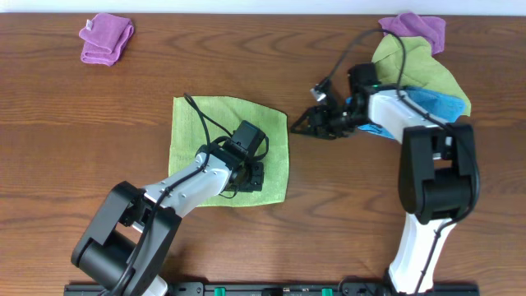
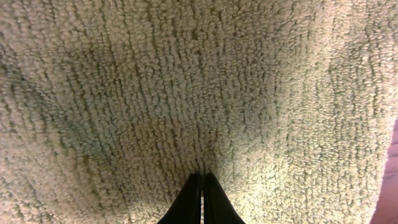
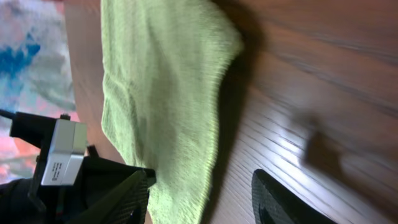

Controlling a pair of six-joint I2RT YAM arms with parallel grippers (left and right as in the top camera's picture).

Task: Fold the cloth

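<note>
A light green cloth (image 1: 197,131) lies flat on the wooden table left of centre. My left gripper (image 1: 251,174) is shut, with its tips pressed down on the cloth's lower right part; in the left wrist view the shut fingers (image 2: 202,177) touch the cloth's pile (image 2: 186,87). My right gripper (image 1: 299,125) is open, low at the cloth's upper right corner. In the right wrist view the cloth's edge (image 3: 161,93) runs in between the open fingers (image 3: 205,199).
A folded purple cloth (image 1: 107,37) lies at the far left. A pile of cloths sits at the far right: purple (image 1: 415,29), green (image 1: 415,66) and blue (image 1: 436,103), under the right arm. Bare wood table (image 1: 329,197) surrounds the cloth.
</note>
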